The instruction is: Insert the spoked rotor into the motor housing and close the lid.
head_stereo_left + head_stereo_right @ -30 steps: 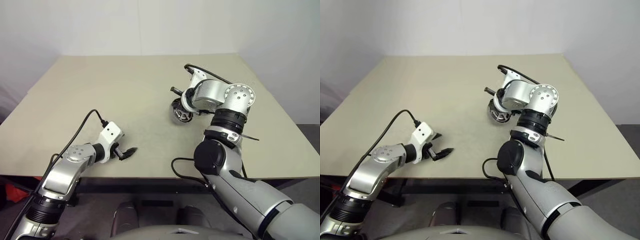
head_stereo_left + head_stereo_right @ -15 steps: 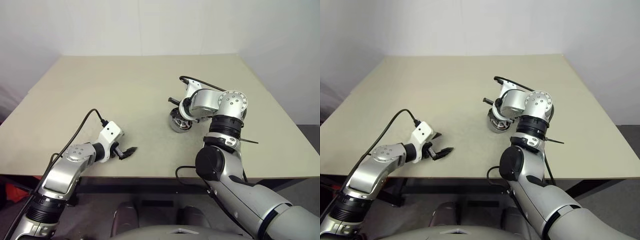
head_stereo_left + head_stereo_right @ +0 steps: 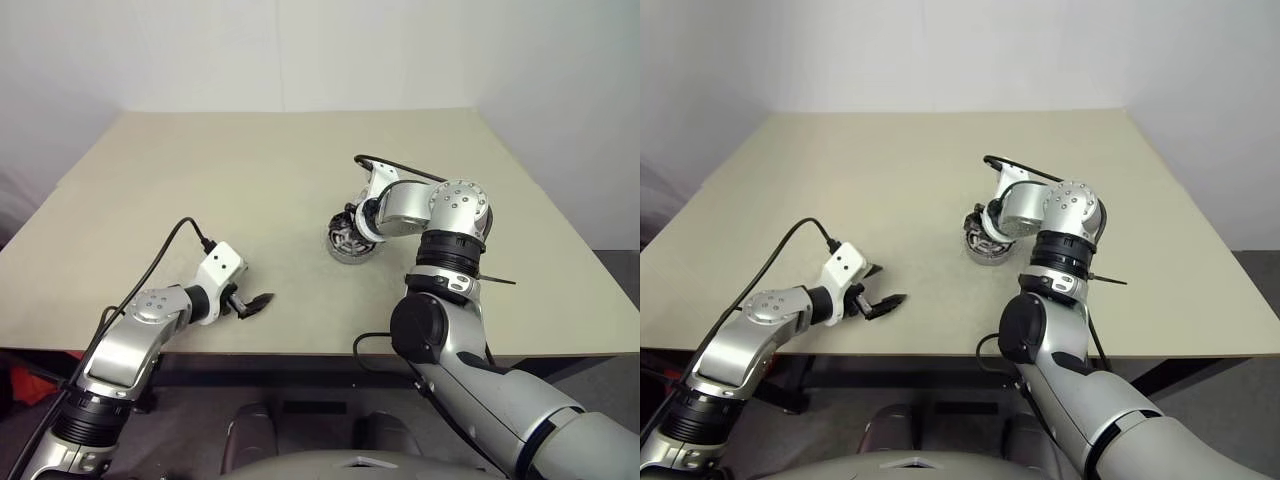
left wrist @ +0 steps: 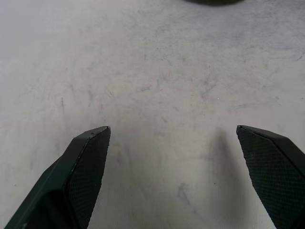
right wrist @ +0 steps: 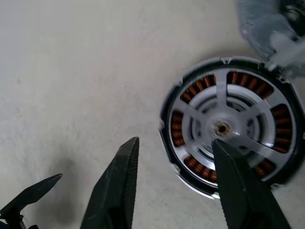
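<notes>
Plain white walls behind, and a big beige worktop (image 3: 200, 180) with a matte, slightly scuffed surface takes up most of the head views.

Near the middle-right of it sits the motor housing (image 5: 171, 143), a shallow round metal cup with a dark rim and silvery-grey wall. In the right wrist view the spoked rotor (image 5: 188, 90), a dark ring with copper-coloured coils wound on radial spokes, shows inside the housing: the orange windings peek out in arcs all around, between the arms of a pale grey spoked piece with a small brassy hub in the centre. From the head views the whole assembly (image 3: 350, 240) reads as one small round lump flat on the worktop. There's a blurry grey shape just past the housing in the right wrist view, can't tell what it is.

The right gripper (image 5: 174, 181) is right over the housing, pointing steeply down, fingers parted with a clear gap between them. One finger overlaps the housing's near edge in the wrist view, the other is over bare worktop, and nothing is pinched between them.

The left gripper (image 3: 258, 303) hangs low over the near-left part of the worktop, well apart from the housing, its black textured fingers (image 4: 86, 167) spread wide and empty.
</notes>
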{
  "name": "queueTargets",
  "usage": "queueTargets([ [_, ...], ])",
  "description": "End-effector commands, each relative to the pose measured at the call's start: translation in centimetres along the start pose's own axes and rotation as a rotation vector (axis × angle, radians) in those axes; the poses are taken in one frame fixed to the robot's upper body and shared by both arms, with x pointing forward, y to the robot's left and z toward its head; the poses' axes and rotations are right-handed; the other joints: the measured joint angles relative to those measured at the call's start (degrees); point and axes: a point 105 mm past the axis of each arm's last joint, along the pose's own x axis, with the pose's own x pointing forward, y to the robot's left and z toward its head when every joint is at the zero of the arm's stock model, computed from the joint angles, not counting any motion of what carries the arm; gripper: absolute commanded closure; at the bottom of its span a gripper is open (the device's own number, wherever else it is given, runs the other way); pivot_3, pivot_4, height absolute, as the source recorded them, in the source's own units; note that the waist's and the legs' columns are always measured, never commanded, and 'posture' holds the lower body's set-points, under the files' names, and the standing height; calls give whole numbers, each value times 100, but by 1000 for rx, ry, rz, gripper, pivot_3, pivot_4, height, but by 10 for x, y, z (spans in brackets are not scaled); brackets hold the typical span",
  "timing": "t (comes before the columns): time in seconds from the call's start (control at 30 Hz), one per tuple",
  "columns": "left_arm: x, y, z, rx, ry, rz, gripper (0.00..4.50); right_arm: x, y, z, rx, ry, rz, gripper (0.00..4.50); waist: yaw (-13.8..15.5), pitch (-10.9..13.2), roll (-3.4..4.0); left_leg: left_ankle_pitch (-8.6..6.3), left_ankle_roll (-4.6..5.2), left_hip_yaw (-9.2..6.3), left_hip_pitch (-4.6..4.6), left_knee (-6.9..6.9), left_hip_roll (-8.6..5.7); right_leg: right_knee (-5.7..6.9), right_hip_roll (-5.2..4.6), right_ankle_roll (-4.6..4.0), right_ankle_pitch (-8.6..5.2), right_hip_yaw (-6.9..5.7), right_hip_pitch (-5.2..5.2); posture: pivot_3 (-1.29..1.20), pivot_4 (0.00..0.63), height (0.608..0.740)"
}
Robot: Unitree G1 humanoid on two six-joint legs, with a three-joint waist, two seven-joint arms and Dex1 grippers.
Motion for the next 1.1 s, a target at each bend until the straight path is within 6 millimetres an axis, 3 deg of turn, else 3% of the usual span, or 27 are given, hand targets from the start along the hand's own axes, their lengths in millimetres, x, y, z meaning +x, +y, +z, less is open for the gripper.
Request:
queueTargets([
  [0.03,-2,6,13,31,-39,19,0,2,45,-14,-40,44,157,1927,-1,0,0,0,0,0,0,1,0,1,0,0,0,0,0,0,0,740],
  [0.17,0,7,15,33,-43,16,0,-15,61,6,-79,8,256,1927,-3,0,0,0,0,-2,2,3,0,5,0,0,0,0,-1,0,0,740],
  [0.27,3,8,17,37,-51,11,0,-47,84,19,-256,-46,505,1927,0,0,0,0,0,-5,3,4,0,7,1,-1,0,-1,-2,0,0,740],
  [0.37,7,10,20,44,-56,4,0,-76,80,25,-592,-207,634,1927,104,-2,-4,-16,27,-21,7,17,0,-1,-2,-1,0,-14,42,0,0,740],
  [0.47,10,12,23,57,-63,-7,0,-84,59,24,-1065,-313,683,1927,273,-4,-8,-38,63,-24,29,34,-1,-34,-13,0,-3,-23,99,0,0,740],
  [0.57,15,14,27,68,-68,-18,0,-76,19,25,-1501,-253,597,1927,306,-3,-10,-54,89,-21,59,36,0,-83,-15,2,-3,-26,142,0,0,740],
  [0.73,20,15,30,81,-75,-35,0,-63,-14,26,-1835,-100,538,1927,225,-5,-15,-57,97,-17,61,49,-1,-82,-15,-1,-1,-21,141,0,0,740],
  [1.0,23,14,31,83,-81,-44,0,-31,-31,10,-2205,106,500,1927,95,-5,-16,-80,135,-16,58,61,3,-76,-12,-51,29,-26,141,0,0,740],
  [1.1,23,13,31,82,-82,-43,0,-19,-32,4,-2244,153,517,1927,19,-5,-16,-84,143,-16,55,60,4,-77,-11,-54,30,-30,141,0,0,740],
])
